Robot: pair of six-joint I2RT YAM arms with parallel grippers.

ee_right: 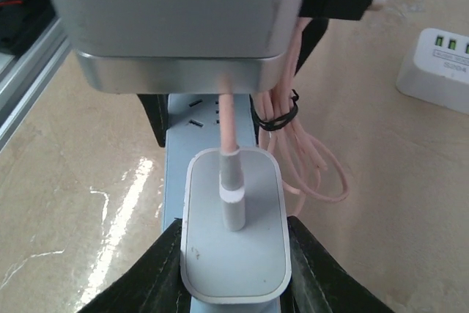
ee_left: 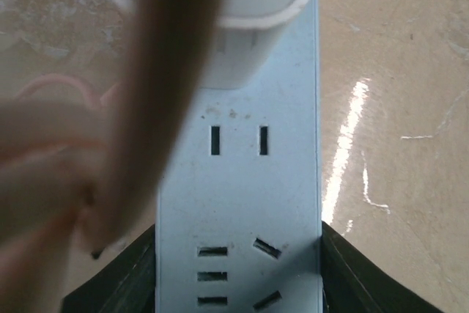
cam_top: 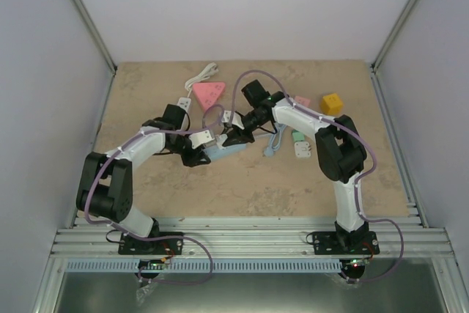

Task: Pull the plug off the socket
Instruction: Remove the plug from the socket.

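1 plug (ee_right: 233,254) upright, socket strip (cam_top: 222,152) diagonal

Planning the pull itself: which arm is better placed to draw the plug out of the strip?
Right: the right fingers flank the white rounded plug; the left fingers clamp the pale blue power strip, steadying it.

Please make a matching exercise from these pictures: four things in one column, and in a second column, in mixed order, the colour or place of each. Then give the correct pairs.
Things:
1. power strip
2. plug
3. cube
4. triangular block

Colour or place:
A. yellow
B. light blue, between the fingers of the left gripper
C. pink
D. white, between the fingers of the right gripper

Pairs: 1-B, 2-D, 3-A, 4-C
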